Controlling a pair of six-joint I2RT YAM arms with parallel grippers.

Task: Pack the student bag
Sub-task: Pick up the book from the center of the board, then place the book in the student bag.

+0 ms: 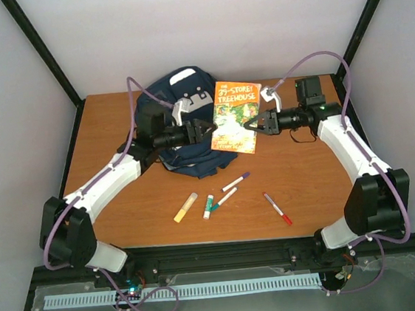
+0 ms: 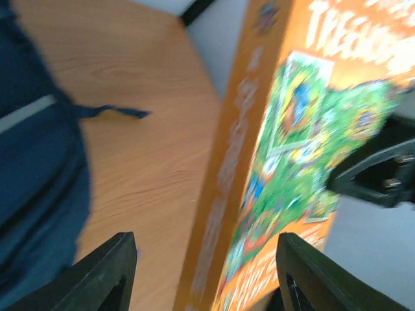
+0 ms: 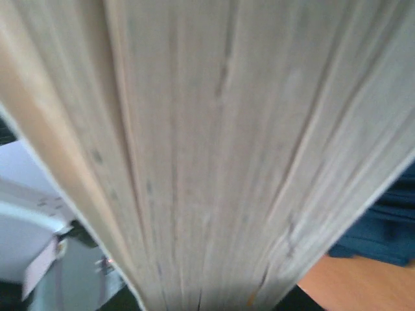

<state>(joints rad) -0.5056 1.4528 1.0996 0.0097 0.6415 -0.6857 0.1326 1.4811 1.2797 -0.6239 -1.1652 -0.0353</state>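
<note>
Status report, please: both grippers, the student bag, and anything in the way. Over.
Left gripper open, astride the book. Right gripper shut on its page edge. Book beside student bag, not inside. Pens lie loose nearer the arms.
</note>
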